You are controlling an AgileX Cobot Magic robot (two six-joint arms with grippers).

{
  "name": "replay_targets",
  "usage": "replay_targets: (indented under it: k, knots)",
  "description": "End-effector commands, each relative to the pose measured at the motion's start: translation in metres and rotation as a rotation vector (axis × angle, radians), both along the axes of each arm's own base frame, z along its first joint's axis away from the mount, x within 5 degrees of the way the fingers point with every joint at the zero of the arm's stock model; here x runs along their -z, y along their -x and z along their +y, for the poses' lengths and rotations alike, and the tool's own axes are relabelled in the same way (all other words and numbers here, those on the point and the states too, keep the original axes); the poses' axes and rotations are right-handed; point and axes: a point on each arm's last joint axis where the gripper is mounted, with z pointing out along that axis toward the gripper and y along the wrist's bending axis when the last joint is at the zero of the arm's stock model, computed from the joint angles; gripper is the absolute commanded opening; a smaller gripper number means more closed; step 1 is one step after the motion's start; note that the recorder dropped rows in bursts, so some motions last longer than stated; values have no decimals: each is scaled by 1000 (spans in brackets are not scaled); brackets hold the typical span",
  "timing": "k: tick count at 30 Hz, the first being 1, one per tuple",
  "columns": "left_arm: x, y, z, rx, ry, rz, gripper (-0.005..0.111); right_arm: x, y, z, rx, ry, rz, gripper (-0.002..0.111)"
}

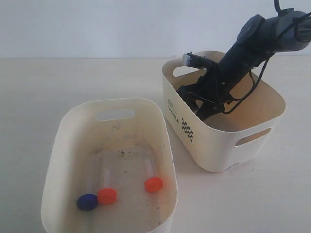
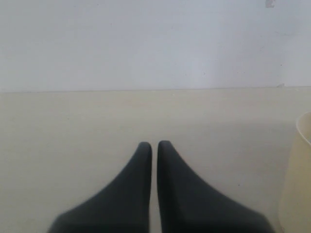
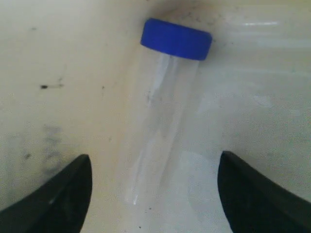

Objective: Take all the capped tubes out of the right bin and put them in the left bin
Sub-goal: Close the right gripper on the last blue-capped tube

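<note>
Fingers of the black left gripper [image 2: 154, 144] press together on nothing, over bare cream table [image 2: 73, 116]. Next, the speckled cream-white plastic left bin [image 1: 63, 145] holds three clear capped tubes [image 1: 107, 196], lying flat. Rightward, inside the checker-printed cream right bin [image 1: 218, 145], the right gripper [image 3: 155, 160] spreads wide around a fourth, blue-capped tube [image 3: 163, 111], not touching it.

Lab-style bench; capped tubes [image 1: 153, 184]; bare cream tabletop [image 1: 58, 82]; blank white wall [image 1: 97, 24]
</note>
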Motion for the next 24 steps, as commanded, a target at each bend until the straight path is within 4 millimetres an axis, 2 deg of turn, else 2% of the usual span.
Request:
replay_targets:
  k: [1,9,16,24]
  knots:
    - [-2,0,0,-1,16,-7,4,14,0,3,-5,7,32,69]
    - [-2,0,0,-1,16,-7,4,34,1,5,3,2,77,69]
    - [-2,0,0,-1,16,-7,4,42,1,2,-6,40,85,67]
    - [-2,0,0,-1,16,-7,4,44,1,-2,-16,88,84,24]
